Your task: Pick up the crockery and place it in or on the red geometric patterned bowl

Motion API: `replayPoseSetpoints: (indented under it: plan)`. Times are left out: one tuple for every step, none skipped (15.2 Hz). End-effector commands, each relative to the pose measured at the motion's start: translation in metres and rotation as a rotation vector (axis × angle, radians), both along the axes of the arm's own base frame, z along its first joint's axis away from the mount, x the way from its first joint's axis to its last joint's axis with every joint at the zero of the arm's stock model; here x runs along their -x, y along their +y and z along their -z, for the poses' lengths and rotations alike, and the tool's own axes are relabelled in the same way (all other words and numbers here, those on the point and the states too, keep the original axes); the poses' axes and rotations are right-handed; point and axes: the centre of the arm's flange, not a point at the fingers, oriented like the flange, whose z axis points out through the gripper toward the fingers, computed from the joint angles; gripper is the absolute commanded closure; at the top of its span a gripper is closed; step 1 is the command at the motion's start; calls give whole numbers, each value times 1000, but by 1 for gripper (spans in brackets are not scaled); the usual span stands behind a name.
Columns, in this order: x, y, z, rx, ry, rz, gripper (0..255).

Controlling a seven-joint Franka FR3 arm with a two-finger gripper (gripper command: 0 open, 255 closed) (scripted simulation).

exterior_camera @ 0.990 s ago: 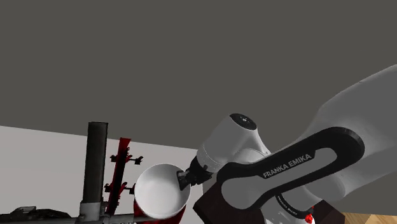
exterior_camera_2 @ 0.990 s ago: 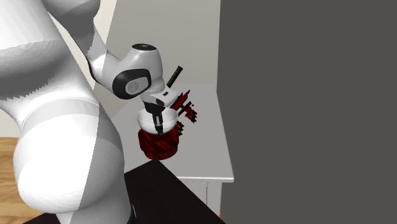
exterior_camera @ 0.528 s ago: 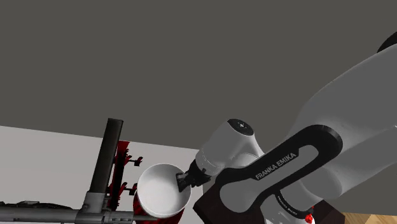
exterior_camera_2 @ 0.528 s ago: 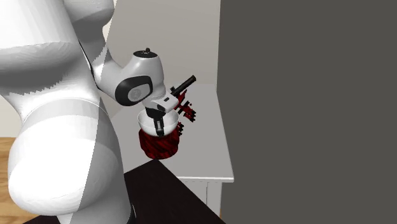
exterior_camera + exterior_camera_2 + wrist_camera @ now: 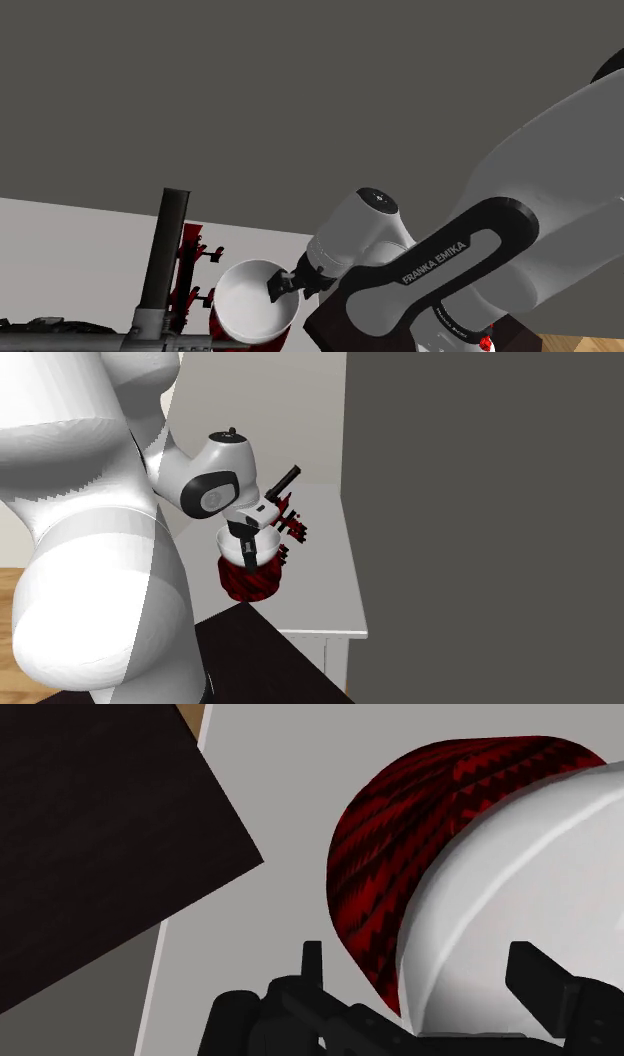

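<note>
A plain white bowl (image 5: 252,302) (image 5: 234,544) (image 5: 520,874) rests nested in the red bowl with a dark zigzag pattern (image 5: 214,322) (image 5: 250,581) (image 5: 385,854). The red bowl stands on the white table (image 5: 320,592). My black gripper (image 5: 284,286) (image 5: 248,552) (image 5: 425,979) hangs over the white bowl's rim on the side nearest the arm. It is open. One finger is outside the wall and one inside, and in the wrist view both fingers stand clear of the wall.
A tilted black post (image 5: 165,250) (image 5: 283,480) with a red and black rack stands just behind the bowls. A dark grey wall (image 5: 480,502) borders the table. The dark stand top (image 5: 90,834) (image 5: 260,662) lies close to the red bowl.
The fingers have parted and let go of the white bowl, which now lies in the red bowl. The hand came down slightly first. The black post tipped over to a slant.
</note>
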Motion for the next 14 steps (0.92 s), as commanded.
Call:
replayPoseSetpoints:
  plan:
    - [0, 0, 0, 0, 0, 0, 0]
    - [0, 0, 0, 0, 0, 0, 0]
    - [2, -3, -13, 0, 0, 0, 0]
    - [5, -6, -25, 0, 0, 0, 0]
    - [7, -9, -38, 0, 0, 0, 0]
    - [9, -11, -48, 0, 0, 0, 0]
    - [9, -11, -48, 0, 0, 0, 0]
    - [9, -11, -48, 0, 0, 0, 0]
    - [9, -11, -48, 0, 0, 0, 0]
    - [9, -11, -48, 0, 0, 0, 0]
    - [9, -11, -48, 0, 0, 0, 0]
    - [9, -11, -48, 0, 0, 0, 0]
    - [9, -11, -48, 0, 0, 0, 0]
    - [9, -11, -48, 0, 0, 0, 0]
